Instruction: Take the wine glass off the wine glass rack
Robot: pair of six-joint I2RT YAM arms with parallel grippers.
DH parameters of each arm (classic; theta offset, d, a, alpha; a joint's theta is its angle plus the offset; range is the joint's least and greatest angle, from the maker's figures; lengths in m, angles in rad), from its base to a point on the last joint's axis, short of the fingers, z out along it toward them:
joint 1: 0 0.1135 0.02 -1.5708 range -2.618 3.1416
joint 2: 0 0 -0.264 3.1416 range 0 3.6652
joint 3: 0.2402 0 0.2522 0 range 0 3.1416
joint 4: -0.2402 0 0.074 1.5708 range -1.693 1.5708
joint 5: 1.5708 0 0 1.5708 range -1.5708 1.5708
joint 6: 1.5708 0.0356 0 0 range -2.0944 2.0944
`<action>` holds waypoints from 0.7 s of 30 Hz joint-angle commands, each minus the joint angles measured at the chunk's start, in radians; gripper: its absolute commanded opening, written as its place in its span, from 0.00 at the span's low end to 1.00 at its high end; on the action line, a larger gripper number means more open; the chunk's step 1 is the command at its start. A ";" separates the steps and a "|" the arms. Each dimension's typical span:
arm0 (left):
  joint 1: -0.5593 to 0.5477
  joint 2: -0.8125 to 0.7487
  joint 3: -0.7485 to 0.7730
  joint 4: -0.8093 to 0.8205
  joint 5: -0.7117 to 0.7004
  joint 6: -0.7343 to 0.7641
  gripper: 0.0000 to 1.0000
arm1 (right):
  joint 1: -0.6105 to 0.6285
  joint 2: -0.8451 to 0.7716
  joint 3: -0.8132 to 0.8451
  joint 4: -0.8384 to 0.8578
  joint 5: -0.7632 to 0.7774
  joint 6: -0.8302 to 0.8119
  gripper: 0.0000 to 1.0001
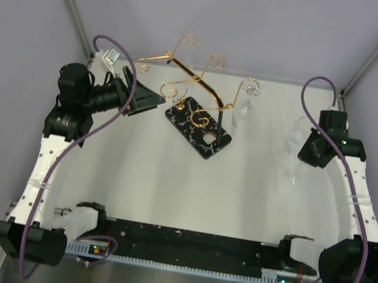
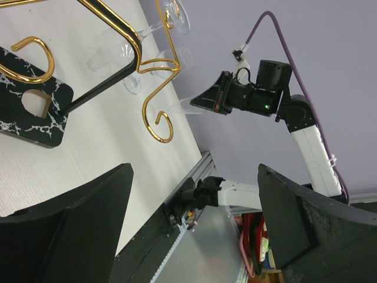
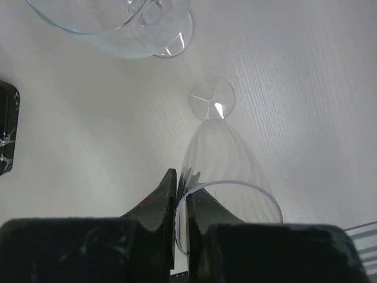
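While the right pincer (image 3: pixel 179 184) is pinched tight on the rim of the wine glass (image 3: pixel 219 156), the glass is upright above the white tabletop (image 3: pixel 306 88). It is off the wine glass rack (image 1: pixel 193 83), well apart at the rack's 3 o'clock (seen from above). The left pincer (image 2: pixel 194 168) gapes wide at the rack's 9 o'clock, holding nothing. Another glass (image 1: pixel 248 97) is just beside the rack's right arm.

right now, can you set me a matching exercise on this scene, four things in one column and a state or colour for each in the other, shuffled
1. left fingers
2. right fingers
3. rack base
4. untouched glass

a. black with white marbling
b. shut on the rim of the gripped glass
c. hanging on the wine glass rack
d. wide open, holding nothing

Pairs: 1-d, 2-b, 3-a, 4-c
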 commanded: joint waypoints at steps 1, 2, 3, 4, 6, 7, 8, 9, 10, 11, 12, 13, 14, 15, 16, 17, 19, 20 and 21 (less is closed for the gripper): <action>0.005 -0.020 0.028 0.051 0.014 0.007 0.91 | -0.016 0.015 0.054 0.026 -0.040 -0.003 0.00; 0.004 -0.019 0.024 0.054 0.016 0.006 0.91 | -0.016 0.018 0.053 0.026 -0.041 -0.002 0.05; 0.005 -0.022 0.022 0.051 0.017 0.006 0.91 | -0.016 0.021 0.051 0.026 -0.041 -0.002 0.12; 0.004 -0.022 0.022 0.053 0.017 0.006 0.91 | -0.016 0.023 0.051 0.026 -0.041 -0.003 0.16; 0.005 -0.023 0.019 0.056 0.019 0.006 0.91 | -0.016 0.023 0.051 0.024 -0.045 -0.002 0.23; 0.007 -0.025 0.019 0.054 0.017 0.006 0.91 | -0.016 0.021 0.050 0.026 -0.045 -0.002 0.28; 0.005 -0.026 0.021 0.054 0.019 0.006 0.91 | -0.018 0.020 0.050 0.026 -0.045 -0.002 0.34; 0.005 -0.025 0.019 0.056 0.019 0.004 0.91 | -0.018 0.018 0.050 0.024 -0.045 0.000 0.36; 0.007 -0.025 0.019 0.057 0.019 0.001 0.91 | -0.016 0.017 0.048 0.024 -0.045 -0.002 0.38; 0.007 -0.025 0.019 0.057 0.019 0.002 0.91 | -0.018 0.014 0.048 0.024 -0.045 0.001 0.40; 0.007 -0.026 0.019 0.059 0.019 0.002 0.91 | -0.016 0.012 0.050 0.021 -0.045 0.000 0.42; 0.005 -0.025 0.019 0.060 0.021 -0.001 0.91 | -0.018 0.012 0.051 0.020 -0.046 0.001 0.43; 0.007 -0.026 0.021 0.062 0.022 -0.002 0.91 | -0.018 0.009 0.051 0.018 -0.046 0.001 0.43; 0.005 -0.026 0.021 0.065 0.022 -0.002 0.91 | -0.016 0.007 0.053 0.017 -0.045 0.001 0.43; 0.005 -0.026 0.021 0.063 0.022 -0.002 0.91 | -0.016 0.010 0.054 0.015 -0.043 -0.002 0.43; 0.007 -0.026 0.019 0.065 0.024 -0.004 0.91 | -0.016 0.009 0.057 0.012 -0.038 -0.002 0.43; 0.007 -0.026 0.018 0.066 0.022 -0.004 0.91 | -0.016 0.010 0.065 0.009 -0.043 -0.002 0.44; 0.005 -0.026 0.015 0.068 0.024 -0.004 0.91 | -0.018 0.010 0.068 0.007 -0.040 -0.005 0.44; 0.005 -0.026 0.016 0.069 0.024 -0.005 0.91 | -0.016 0.013 0.071 0.004 -0.040 -0.005 0.44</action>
